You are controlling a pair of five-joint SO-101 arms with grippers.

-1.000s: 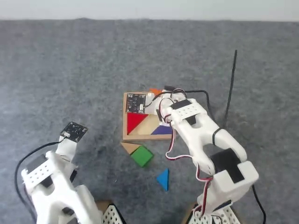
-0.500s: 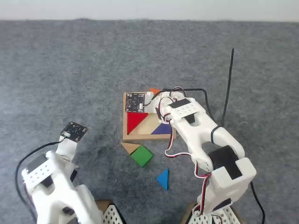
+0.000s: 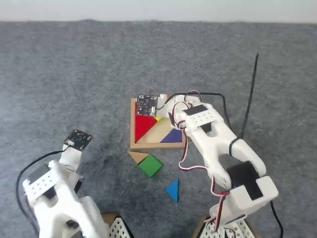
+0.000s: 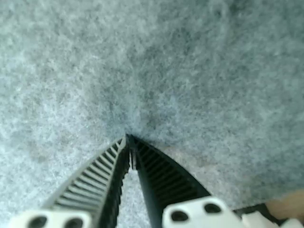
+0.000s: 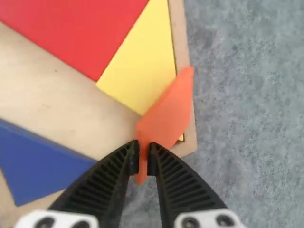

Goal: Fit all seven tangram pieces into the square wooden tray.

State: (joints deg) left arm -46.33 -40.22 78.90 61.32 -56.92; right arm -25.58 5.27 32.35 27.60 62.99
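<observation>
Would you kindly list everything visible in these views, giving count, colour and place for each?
wooden tray: one, light wood, middle of the mat.
red triangle: one, red, inside the tray.
yellow piece: one, yellow, inside the tray beside the red triangle.
dark blue piece: one, blue, inside the tray.
orange piece: one, orange, held over a tray corner.
tan triangle: one, tan, on the mat just outside the tray.
green square: one, green, beside the tan triangle.
small blue triangle: one, blue, on the mat nearer the arm bases.
grey mat: one, grey, covering the table.
black cable: one, black, beside the right arm.
left gripper: shut, over bare mat.
right gripper: shut on the orange piece.
</observation>
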